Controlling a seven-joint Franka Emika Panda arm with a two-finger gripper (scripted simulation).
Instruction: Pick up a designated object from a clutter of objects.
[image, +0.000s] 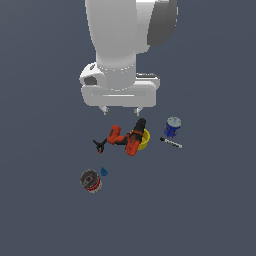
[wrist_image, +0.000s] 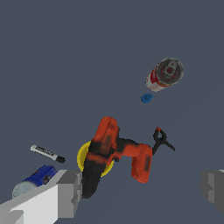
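7 items lie on the dark floor, and only 1 of them, the red-orange and black drill (image: 125, 140), is the target. It is the largest piece and lies on its side near the middle of the clutter, just below the gripper (image: 120, 110) in the exterior view. Its black end rests over the yellow bowl (image: 143, 140), so drill and bowl touch and the bowl is partly hidden. A grasp there would likely catch the bowl too, so the orange body on the exterior view's left looks the cleaner place to close on, in my judgement.

The gripper hangs above the drill with its fingers spread wide and nothing between them; the wrist view shows 1 grey finger (wrist_image: 69, 193) at each side of the frame, well apart from each other, and the drill lying between them. That wide stance suits a bulky body.

Count by kind:
- 1 drill
- 1 yellow bowl
- 2 cans: 1 blue can (image: 172, 127) to the exterior view's right, and 1 red-banded can (image: 91, 180) well apart at the near left
- 1 white marker (image: 171, 143) just beside the blue can
- 1 small black clamp (image: 99, 145) touching or almost touching the drill's left end
- 1 tiny blue bit (image: 104, 171) near the red-banded can
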